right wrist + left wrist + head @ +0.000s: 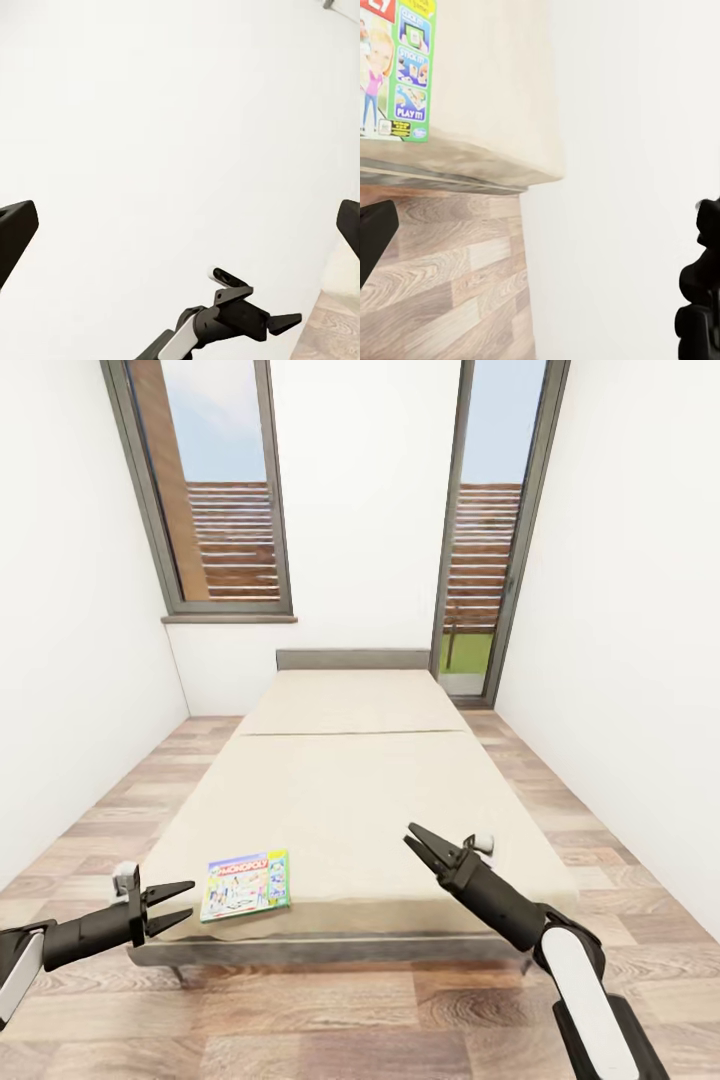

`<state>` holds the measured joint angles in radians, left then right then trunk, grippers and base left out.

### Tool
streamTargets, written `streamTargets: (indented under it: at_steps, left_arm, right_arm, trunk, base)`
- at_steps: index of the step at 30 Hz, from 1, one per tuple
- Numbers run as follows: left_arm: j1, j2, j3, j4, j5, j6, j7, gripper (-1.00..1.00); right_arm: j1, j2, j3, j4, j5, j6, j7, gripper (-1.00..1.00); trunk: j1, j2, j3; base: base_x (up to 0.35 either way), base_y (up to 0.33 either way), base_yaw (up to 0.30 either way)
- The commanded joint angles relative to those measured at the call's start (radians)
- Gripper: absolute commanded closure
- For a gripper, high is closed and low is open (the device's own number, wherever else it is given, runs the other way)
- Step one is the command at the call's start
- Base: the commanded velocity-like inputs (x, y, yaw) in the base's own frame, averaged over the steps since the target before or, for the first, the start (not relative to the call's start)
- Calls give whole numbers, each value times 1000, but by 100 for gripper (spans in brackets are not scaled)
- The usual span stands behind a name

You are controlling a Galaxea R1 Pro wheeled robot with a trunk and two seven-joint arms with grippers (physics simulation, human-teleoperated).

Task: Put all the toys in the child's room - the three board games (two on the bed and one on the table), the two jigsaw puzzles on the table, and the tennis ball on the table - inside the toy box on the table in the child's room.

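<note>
Monopoly board game point(246, 884) on bed point(350, 780), just beside open left jaws.

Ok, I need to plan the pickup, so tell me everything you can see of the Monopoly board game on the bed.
The Monopoly board game is a flat rectangular box, green-edged with a white middle, cartoon figures and a red logo. It looks like printed cardboard and appears closed. It lies flat, slightly skewed, on the beige bed near its foot edge, towards the left corner. Only the bed touches it; the open left claw hangs just beside it, apart.
</note>
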<state>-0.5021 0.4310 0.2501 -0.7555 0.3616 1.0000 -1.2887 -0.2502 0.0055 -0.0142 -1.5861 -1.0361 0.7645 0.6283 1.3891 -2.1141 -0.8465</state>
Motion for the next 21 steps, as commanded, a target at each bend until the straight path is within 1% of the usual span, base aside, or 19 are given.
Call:
streamTargets:
  at_steps: [1,3,12,16,21]
  left_arm:
    - [-1,0,0,0,2,8,-1,-100]
    - [-1,0,0,0,3,8,-1,-100]
    - [-1,0,0,-1,3,8,-1,-100]
    - [-1,1,0,-1,3,8,-2,-100]
    - [-1,2,0,-1,3,8,-3,-100]
  right_arm:
    - [1,1,-4,0,-4,5,2,-100]
    - [4,3,-8,0,-6,4,2,-100]
    - [9,5,-15,0,-9,1,6,-100]
    - [10,4,-15,0,-9,0,15,-100]
    - [9,4,-15,0,-9,-1,28,-100]
  trunk:
    - [4,-8,-4]
    - [11,-22,-10]
    - [11,-22,-10]
    - [11,-22,-8]
    - [11,-22,-5]
  base:
    - [0,0,0]
    - [0,0,0]
    - [0,0,-9]
    - [0,0,-147]
    - [0,0,-213]
